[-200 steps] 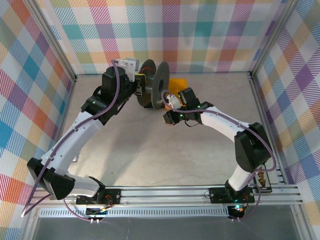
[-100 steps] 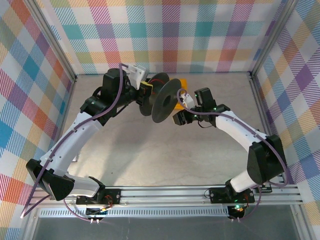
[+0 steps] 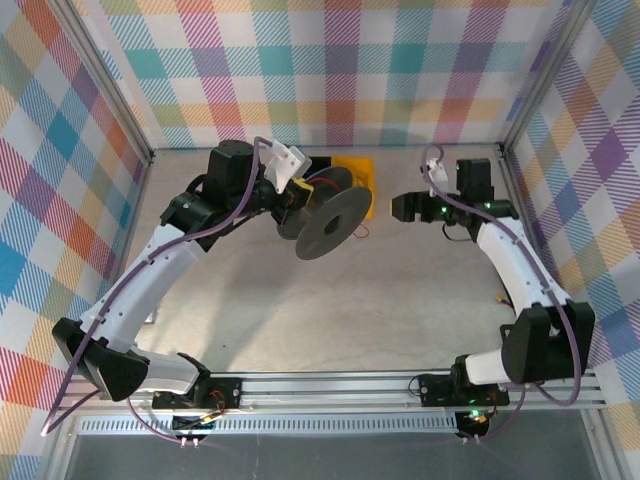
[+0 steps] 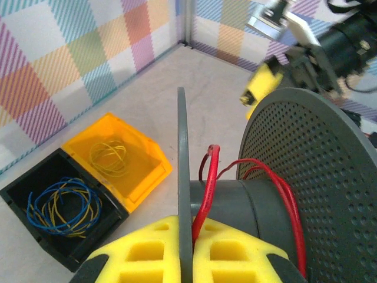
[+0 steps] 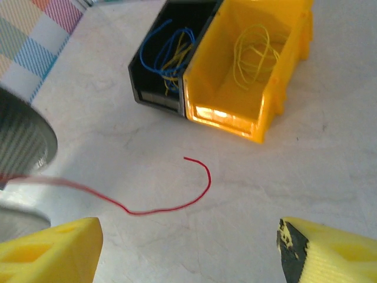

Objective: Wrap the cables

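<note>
Left pincer [image 4: 184, 250]: pressed together on the thin near flange of the spool [image 4: 321, 177], one yellow finger each side. Spool appears clear of the tabletop [image 3: 330, 310], axis roughly level. Right pincer [image 5: 188, 247]: spread wide, pinching nothing, hovering over the tabletop w/ the wire's free end below it.

Red wire [image 4: 207, 188]: a few loose turns on the spool's hub, one loop standing proud of the core beside the flange. The tail runs off the spool & hangs slack above the tabletop, tip curled, near the yellow bin [image 5: 247, 76] & black bin [image 5: 158, 65] but apart from both.

Risks, as judged:
1. Turns on hub look slack. If the spool is rotated w/ the tail free, coils are likely to spring off or ride over the flange
2. Wire is hair-fine vs. the finger pads. A pick-up in mid-air may miss, or catch only the tip, which then slips out
3. Tail hangs close to the bins. A sweep by the right pincer could drag it against a bin wall & snag it
4. Hold is on the flange edge only, so the spool may pivot in the pads under any pull on the wire
</note>
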You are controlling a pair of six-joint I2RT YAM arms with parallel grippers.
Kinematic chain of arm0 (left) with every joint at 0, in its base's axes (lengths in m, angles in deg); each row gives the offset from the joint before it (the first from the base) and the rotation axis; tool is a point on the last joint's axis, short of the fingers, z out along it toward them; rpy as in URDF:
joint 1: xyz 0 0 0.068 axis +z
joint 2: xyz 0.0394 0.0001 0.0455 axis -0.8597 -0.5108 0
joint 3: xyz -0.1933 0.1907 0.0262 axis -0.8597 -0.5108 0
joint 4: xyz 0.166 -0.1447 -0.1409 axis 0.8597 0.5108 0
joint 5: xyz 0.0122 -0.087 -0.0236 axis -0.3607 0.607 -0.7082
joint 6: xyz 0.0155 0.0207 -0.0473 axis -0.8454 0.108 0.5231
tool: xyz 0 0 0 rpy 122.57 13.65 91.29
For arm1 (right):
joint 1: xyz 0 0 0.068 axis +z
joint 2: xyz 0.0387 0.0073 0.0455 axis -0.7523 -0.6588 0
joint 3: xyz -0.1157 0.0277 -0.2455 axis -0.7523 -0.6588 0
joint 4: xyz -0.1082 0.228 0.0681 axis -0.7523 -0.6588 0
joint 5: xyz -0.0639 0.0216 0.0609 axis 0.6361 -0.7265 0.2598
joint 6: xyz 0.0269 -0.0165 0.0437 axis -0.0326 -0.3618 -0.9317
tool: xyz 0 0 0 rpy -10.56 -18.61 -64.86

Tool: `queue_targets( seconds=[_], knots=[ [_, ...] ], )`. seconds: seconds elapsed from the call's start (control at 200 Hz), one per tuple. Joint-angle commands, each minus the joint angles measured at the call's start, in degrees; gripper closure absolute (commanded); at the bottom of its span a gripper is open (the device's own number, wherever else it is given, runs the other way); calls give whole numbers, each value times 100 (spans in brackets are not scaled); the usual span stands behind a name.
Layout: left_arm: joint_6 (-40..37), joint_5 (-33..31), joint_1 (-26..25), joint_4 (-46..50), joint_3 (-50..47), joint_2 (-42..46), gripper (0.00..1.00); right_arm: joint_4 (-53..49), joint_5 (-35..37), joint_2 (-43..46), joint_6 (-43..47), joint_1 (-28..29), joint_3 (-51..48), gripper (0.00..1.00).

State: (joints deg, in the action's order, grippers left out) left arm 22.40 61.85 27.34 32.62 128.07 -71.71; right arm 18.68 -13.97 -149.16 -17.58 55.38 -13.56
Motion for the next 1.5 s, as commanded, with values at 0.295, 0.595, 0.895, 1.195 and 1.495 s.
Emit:
queue_targets(
  seconds=[0.295,0.595,0.895,1.195,1.495],
  knots=[
    [-416,1097,-2,-258,189,227,100,-1177,-249,-1716,165,351,1049,19],
    [-465,1242,-14,-201,322,169,100,-1561,91,-2208,461,730,1094,19],
    [-530,1229,-14,-157,361,165,100,-1644,398,-2307,532,844,915,26],
    [-566,1176,-13,-108,359,151,100,-1677,370,-2207,576,843,819,40],
    [-602,1101,-14,-49,407,94,100,-1624,197,-1845,563,844,505,40]
  ],
)
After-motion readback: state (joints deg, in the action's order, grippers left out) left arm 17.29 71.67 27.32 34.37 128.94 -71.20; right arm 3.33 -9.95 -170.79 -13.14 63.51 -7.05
